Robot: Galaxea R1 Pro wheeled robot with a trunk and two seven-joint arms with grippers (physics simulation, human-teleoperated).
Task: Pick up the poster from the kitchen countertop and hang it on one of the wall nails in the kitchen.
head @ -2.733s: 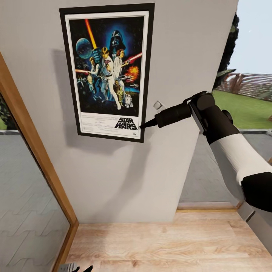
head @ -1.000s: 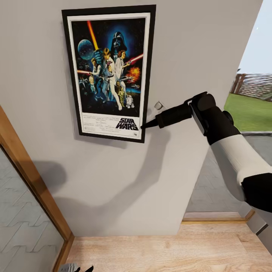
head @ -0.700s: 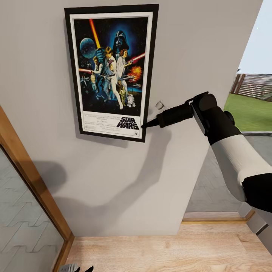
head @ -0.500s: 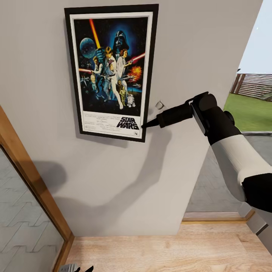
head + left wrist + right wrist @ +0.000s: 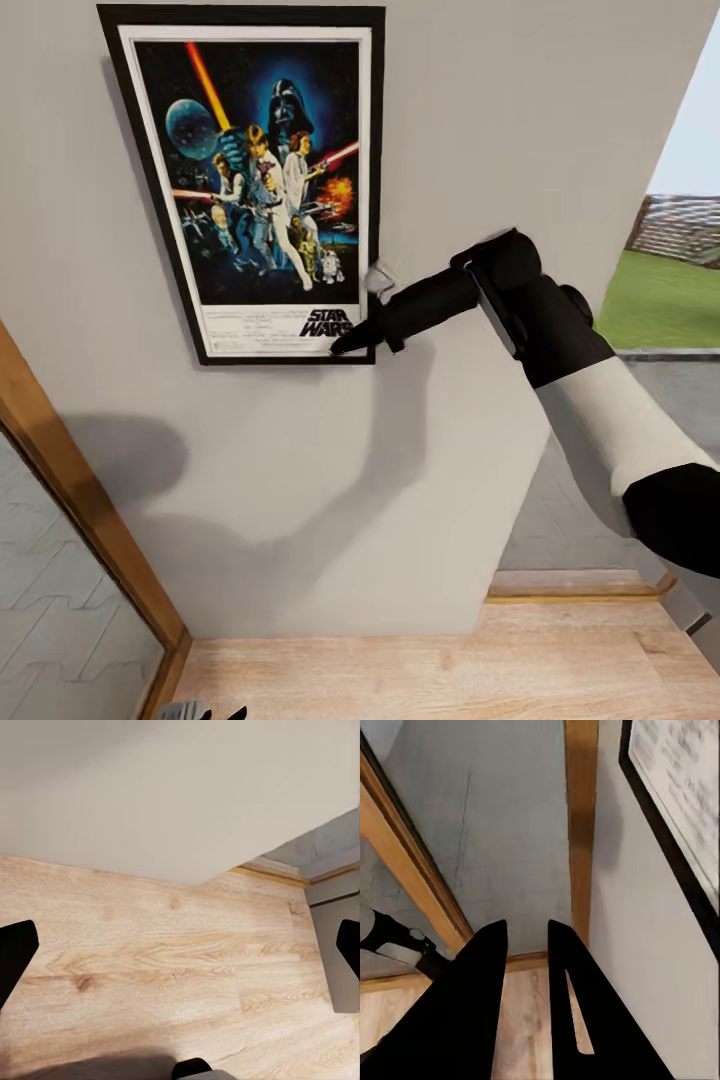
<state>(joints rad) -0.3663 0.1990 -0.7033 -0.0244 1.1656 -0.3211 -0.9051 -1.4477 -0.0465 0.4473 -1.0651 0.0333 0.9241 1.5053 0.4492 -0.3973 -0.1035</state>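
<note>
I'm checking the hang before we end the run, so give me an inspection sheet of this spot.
Surface: pale grey wall, wood floor below.
Job's things: poster upright and flat against the wall; the nail cannot be made out.
Clutter: nothing seen.
Grippers: right gripper at the poster's lower right corner, fingers slightly apart in the right wrist view, holding nothing; left gripper open over the floor.
Cables: nothing seen.
Surroundings: wooden door frame at the left, lawn outside at the right.

Pale wood floor [image 5: 150,967] lay beneath the open left jaws, wooden door frame [image 5: 581,825] ahead of the right jaws, green lawn [image 5: 660,300] outside
</note>
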